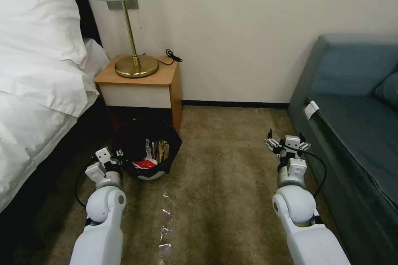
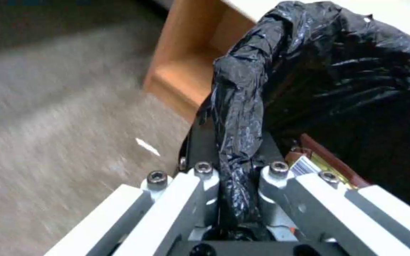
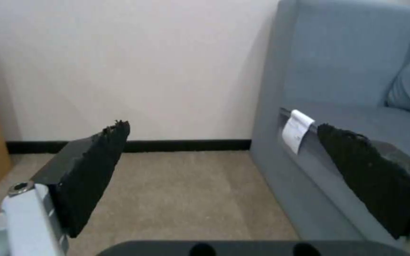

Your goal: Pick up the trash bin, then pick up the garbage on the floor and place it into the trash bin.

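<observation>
Gripping the bag-covered rim of the trash bin [image 1: 146, 151], the left gripper [image 1: 111, 158] has its fingers closed on the crinkled black plastic, as the left wrist view shows [image 2: 237, 167]. The bin is beside the wooden nightstand [image 1: 141, 87], close to the bed [image 1: 37, 91]. Inside it I see a red-and-white carton [image 1: 144, 164] and brownish paper. The right gripper [image 1: 287, 143] hovers over the carpet [image 1: 224, 165] near the blue sofa [image 1: 352, 103], with fingers spread wide and nothing between them. I judge the collecting still to be done; next comes moving the bin, then picking up the litter on the floor.

Left claw [image 1: 117, 156] on trash bin [image 1: 146, 149] (rim)
</observation>
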Controlling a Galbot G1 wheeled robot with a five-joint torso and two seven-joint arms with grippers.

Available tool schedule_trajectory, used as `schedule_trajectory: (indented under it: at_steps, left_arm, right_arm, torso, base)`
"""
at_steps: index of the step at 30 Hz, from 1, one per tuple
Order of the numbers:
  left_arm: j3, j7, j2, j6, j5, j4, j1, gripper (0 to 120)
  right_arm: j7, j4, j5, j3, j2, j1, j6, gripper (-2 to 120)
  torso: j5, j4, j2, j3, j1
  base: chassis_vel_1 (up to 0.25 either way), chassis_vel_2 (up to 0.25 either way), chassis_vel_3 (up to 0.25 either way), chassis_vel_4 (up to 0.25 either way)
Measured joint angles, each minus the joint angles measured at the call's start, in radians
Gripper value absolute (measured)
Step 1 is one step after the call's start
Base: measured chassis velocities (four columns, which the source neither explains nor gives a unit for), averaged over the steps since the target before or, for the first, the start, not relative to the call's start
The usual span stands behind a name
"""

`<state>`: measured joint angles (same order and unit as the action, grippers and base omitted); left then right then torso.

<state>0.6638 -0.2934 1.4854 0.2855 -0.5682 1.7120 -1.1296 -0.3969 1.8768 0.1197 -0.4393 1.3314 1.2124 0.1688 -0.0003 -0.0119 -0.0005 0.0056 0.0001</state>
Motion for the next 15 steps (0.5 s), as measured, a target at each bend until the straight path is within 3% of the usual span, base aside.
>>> schedule_trajectory:
  at_steps: [2, 3, 8, 15]
  left_arm:
    - [-0.007, -0.035, 0.002, 0.014, -0.127, -0.045, 0.032, 4]
    - [-0.006, -0.042, 0.005, 0.016, -0.146, -0.065, 0.042, 4]
    - [0.007, -0.057, 0.014, 0.016, -0.165, -0.146, 0.080, 4]
    - [0.043, -0.055, 0.023, 0.001, -0.151, -0.179, 0.086, 4]
  right_arm:
    - [0.015, 0.009, -0.006, 0.000, 0.006, 0.016, -0.015, 100]
    - [0.017, 0.010, -0.007, 0.000, 0.008, 0.020, -0.020, 100]
    - [0.031, 0.012, -0.018, 0.005, 0.002, 0.036, -0.051, 100]
    - [0.054, 0.002, -0.034, 0.024, 0.002, 0.034, -0.081, 99]
  torso:
    - [0.0002, -0.0001, 0.000, 0.000, 0.000]
    - [0.0000, -0.0001, 0.000, 0.000, 0.000]
    - [0.0000, -0.0002, 0.000, 0.000, 0.000]
    - [0.0000, 0.0001, 0.000, 0.000, 0.000]
  base:
    - [0.000, 0.000, 0.000, 0.000]
    - [0.000, 0.000, 0.000, 0.000]
    - [0.000, 0.000, 0.000, 0.000]
    - [0.000, 0.000, 0.000, 0.000]
